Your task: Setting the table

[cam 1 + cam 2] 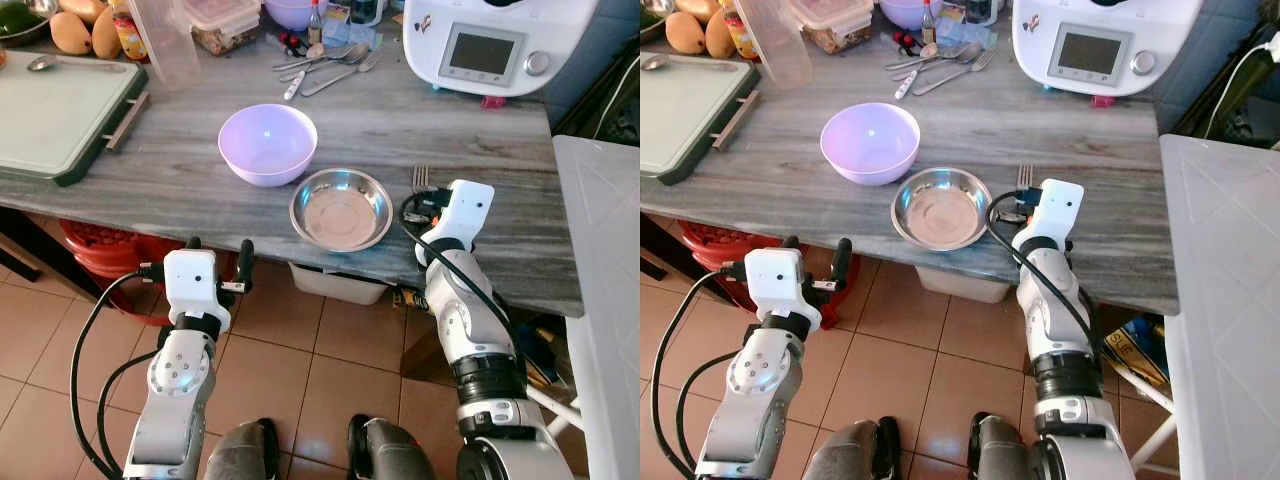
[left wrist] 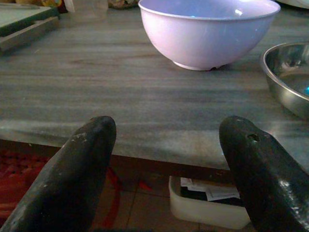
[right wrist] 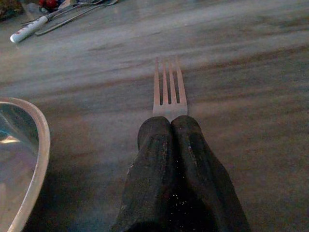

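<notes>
Nearest, left gripper spread wide below the table edge; right gripper clamped on fork beside steel bowl, lilac bowl behind.

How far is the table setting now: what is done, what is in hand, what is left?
Done: the lilac bowl and the steel bowl stand on the table. In hand: the right gripper is shut on a fork beside the steel bowl. Left, probably: the spare cutlery at the back. The left gripper waits open.

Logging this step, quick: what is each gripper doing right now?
Left gripper: open, empty, before the table edge.
Right gripper: shut on the fork, beside the steel bowl.
</notes>
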### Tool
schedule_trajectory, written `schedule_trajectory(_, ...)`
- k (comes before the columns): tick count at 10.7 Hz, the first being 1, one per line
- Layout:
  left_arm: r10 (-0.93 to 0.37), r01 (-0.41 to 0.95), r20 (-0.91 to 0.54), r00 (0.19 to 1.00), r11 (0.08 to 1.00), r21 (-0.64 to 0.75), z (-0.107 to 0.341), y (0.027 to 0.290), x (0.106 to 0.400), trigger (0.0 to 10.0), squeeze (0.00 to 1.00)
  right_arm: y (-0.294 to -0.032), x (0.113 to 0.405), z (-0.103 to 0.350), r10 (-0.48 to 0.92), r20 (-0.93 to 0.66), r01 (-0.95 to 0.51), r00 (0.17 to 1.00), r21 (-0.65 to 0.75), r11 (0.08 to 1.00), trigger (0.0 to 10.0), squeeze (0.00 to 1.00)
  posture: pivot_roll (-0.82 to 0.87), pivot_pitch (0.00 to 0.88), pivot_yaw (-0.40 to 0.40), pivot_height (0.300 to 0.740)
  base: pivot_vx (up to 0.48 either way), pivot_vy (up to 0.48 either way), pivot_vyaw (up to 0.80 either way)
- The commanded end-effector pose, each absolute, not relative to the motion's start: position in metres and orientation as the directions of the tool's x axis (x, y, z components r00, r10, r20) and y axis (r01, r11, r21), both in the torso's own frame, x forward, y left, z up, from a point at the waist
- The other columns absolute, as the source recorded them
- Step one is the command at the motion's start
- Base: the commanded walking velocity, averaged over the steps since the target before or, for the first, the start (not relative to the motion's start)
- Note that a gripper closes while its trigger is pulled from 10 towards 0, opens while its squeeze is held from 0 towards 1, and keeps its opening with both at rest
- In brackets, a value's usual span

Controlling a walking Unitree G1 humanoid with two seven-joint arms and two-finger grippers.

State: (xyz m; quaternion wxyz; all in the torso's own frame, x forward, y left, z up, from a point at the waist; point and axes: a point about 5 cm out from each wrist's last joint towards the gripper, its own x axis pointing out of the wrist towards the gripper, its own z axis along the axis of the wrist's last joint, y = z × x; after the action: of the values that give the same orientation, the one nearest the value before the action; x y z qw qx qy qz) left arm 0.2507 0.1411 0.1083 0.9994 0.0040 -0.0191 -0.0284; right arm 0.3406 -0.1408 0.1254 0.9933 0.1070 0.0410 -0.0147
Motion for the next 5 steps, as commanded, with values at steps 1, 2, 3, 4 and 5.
schedule_trajectory(1,-0.064,0.064,0.037,0.997,0.998,0.016,0.1094,0.1405,0.2496,10.0,0.0,-0.1384,0.3288,0.0908,-0.003,-0.247,0.058,0.969,0.216,0.975,0.0,0.0,0.0,0.198,0.011,0.74,0.0,0.0,0.0)
schedule_trajectory(2,-0.065,0.064,0.037,0.997,0.998,0.016,0.1094,0.1403,0.2496,10.0,0.0,-0.1373,0.3291,0.0921,0.005,-0.235,0.051,0.972,0.231,0.972,0.0,0.0,0.0,0.198,0.012,0.74,0.0,0.0,0.0)
schedule_trajectory(3,-0.065,0.064,0.037,0.997,0.998,0.016,0.1093,0.1401,0.2497,10.0,0.0,-0.1362,0.3293,0.0928,0.012,-0.235,0.045,0.972,0.232,0.972,0.0,0.0,0.0,0.198,0.012,0.74,0.0,0.0,0.0)
schedule_trajectory(4,-0.066,0.065,0.038,0.997,0.998,0.016,0.1093,0.1399,0.2499,10.0,0.0,-0.1346,0.3301,0.0938,0.02,-0.23,0.036,0.973,0.239,0.97,0.0,0.0,0.0,0.198,0.012,0.74,0.0,0.0,0.0)
schedule_trajectory(5,-0.066,0.066,0.037,0.997,0.998,0.014,0.1089,0.1395,0.2498,10.0,0.0,-0.1327,0.3308,0.0949,0.03,-0.219,0.027,0.975,0.251,0.968,0.0,0.0,0.0,0.199,0.012,0.74,0.0,0.0,0.0)
